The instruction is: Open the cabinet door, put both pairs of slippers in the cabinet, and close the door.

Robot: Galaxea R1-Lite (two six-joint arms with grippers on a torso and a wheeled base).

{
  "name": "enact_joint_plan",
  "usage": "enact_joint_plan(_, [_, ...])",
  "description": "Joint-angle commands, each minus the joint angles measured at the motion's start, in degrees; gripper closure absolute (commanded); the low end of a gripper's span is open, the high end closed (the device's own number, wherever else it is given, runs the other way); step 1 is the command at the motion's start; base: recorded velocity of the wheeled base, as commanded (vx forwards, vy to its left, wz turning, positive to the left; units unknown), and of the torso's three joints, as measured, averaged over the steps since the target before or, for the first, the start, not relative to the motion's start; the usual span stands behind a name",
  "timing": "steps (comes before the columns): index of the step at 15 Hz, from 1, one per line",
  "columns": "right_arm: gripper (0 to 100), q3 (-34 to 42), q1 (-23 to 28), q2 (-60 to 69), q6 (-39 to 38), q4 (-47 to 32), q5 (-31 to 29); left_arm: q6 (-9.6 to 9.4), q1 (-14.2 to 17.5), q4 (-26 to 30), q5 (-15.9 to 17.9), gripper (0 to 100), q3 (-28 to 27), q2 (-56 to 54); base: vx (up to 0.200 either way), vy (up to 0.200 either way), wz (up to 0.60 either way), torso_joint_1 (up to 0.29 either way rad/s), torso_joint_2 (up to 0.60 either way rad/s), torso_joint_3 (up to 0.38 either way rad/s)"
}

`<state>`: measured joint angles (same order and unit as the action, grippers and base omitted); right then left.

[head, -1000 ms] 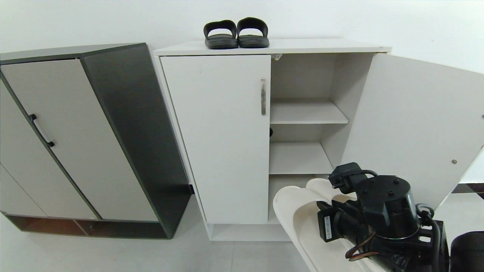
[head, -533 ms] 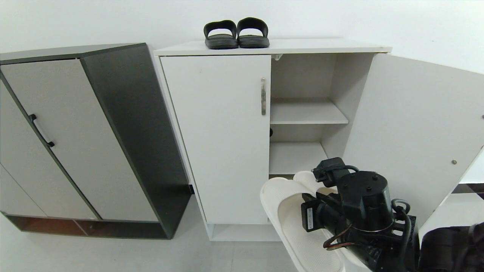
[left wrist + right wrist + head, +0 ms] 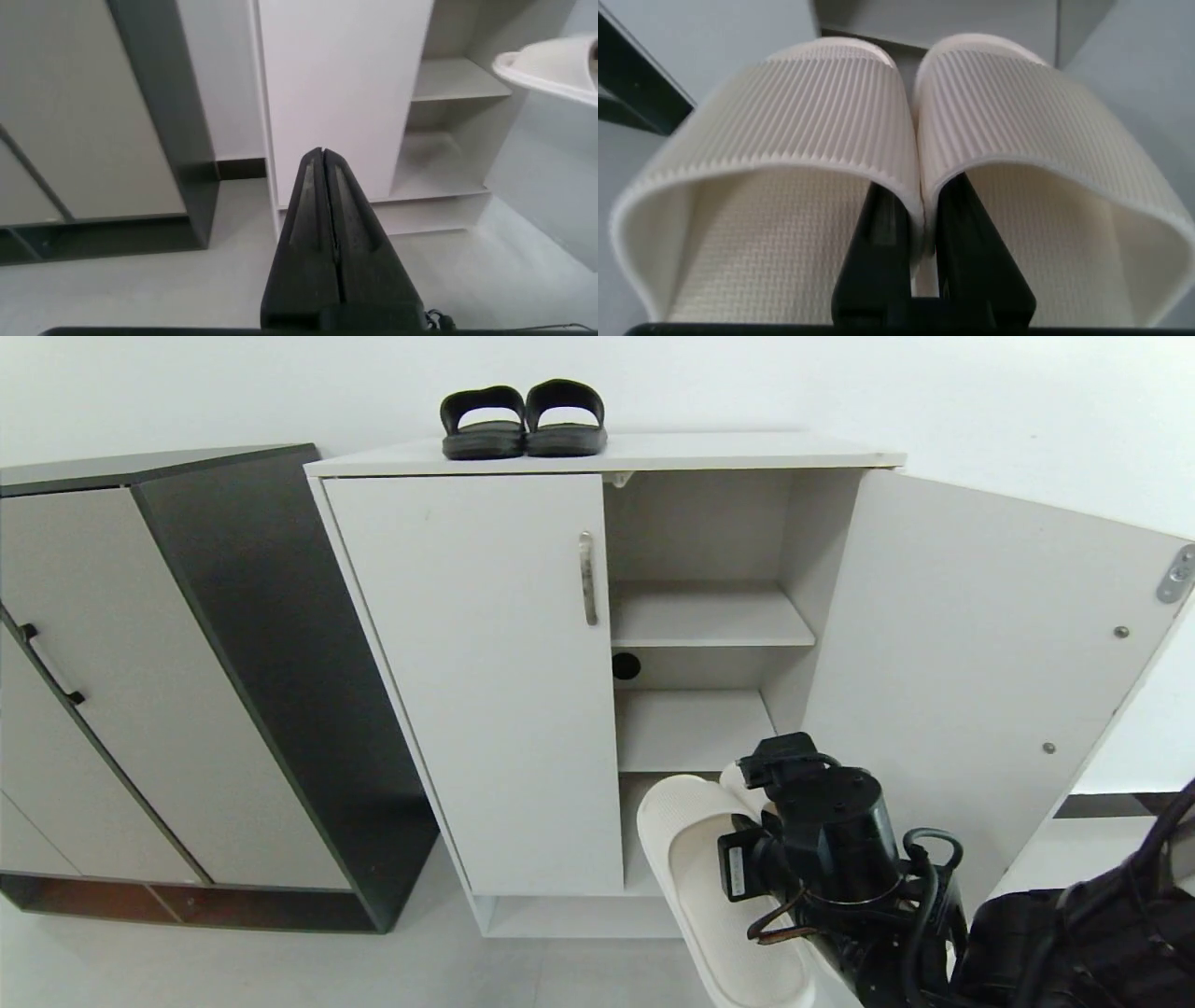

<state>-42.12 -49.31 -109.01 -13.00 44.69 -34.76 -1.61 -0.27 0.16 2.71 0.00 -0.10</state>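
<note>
Right wrist view: you had the white slippers [image 3: 794, 140] side by side, with the right gripper [image 3: 920, 238] pinching its fingers [image 3: 878, 266] on the two inner strap edges where the pair met, so one grip carried both. Head view put the pair in the air just in front of the cabinet [image 3: 747, 450], held low, rounded ends at the mouth of the bottom compartment [image 3: 644, 873] and below the middle shelf [image 3: 691, 728]. Long axis ran from the wrist toward the opening, rounded ends leading. Judged: the pair needed only to travel forward along that axis, and the edge of the closed door [image 3: 467, 691] on the robot's left was what you had to miss. Open door [image 3: 980, 644] stood swung wide on the right, apart from the arm. Black slippers [image 3: 523, 420] sat on the cabinet top, not yet stowed. Left gripper [image 3: 322, 168] pointed forward, nearly level, at the lower front of the cabinet, fingers pressed together on nothing, well apart from both pairs, so your right arm was the nearer. Dark cabinet [image 3: 261, 663] stood just beside, to the left.
</note>
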Motion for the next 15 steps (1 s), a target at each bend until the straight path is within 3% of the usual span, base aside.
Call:
enact_joint_plan(1, [100,-0.60,0.00,-1.65,-0.10,0.05,-0.05,0.03,0.00,0.02,0.02,100,0.00,0.19,0.000,0.000,0.00,0.000,0.00,0.000])
enact_joint_plan(3, [100,-0.77,-0.61,-1.73,-0.36,0.05,-0.14,0.12,0.00,0.02,0.02,100,0.00,0.19,0.000,0.000,0.00,0.000,0.00,0.000])
enact_joint_plan(5, [100,-2.27,-1.49,-3.76,-2.39,0.05,-3.92,0.12,0.00,0.02,0.02,100,0.00,0.19,0.000,0.000,0.00,0.000,0.00,0.000])
enact_joint_plan(10, [100,-2.44,-1.49,-6.48,-2.47,1.63,-4.53,0.12,0.00,0.02,0.02,100,0.00,0.19,0.000,0.000,0.00,0.000,0.00,0.000])
enact_joint_plan(15, [100,-4.38,-1.49,-8.33,-1.86,2.51,-6.90,0.03,0.00,0.02,0.02,100,0.00,0.19,0.000,0.000,0.00,0.003,0.00,-0.163])
